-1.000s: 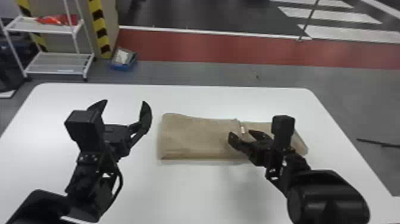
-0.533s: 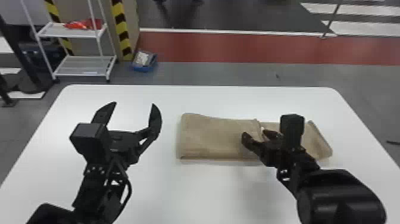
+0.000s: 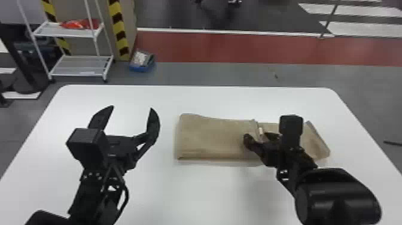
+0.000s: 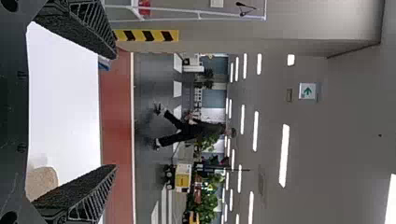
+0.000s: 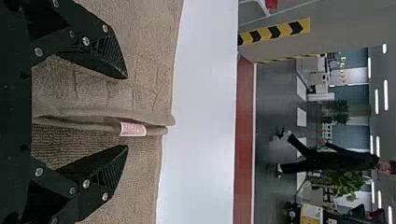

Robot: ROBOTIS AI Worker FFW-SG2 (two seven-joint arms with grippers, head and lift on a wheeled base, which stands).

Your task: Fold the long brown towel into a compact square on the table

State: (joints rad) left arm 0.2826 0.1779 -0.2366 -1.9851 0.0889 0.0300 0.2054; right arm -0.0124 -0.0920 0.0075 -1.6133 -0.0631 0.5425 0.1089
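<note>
Compared with a second ago, the counter (image 3: 221, 194) and the towel (image 3: 209, 139) sit farther right in the head view, and the gap between the left end effector (image 3: 132, 108) and the towel has widened slightly. The right end effector (image 3: 256, 136) and the black block (image 3: 291, 128) on its wrist hide part of the towel's right portion. In the left wrist view, one finger crosses the towel's rounded end, and in the head view the bottom edge cuts off both arms. Whether the right fingers touch the cloth is hard to make out. From the lower left, the left arm (image 3: 92, 185) reaches forward over the counter, its fingers spread wide with nothing between them. From the lower right, the right arm (image 3: 338, 194) slants inward, its fingers parted on either side of a raised edge with a white label (image 3: 260, 131), not clamped on it. Partly folded, the towel lies flat across the counter, right of centre, its left portion thicker and its right end slanted.
</note>
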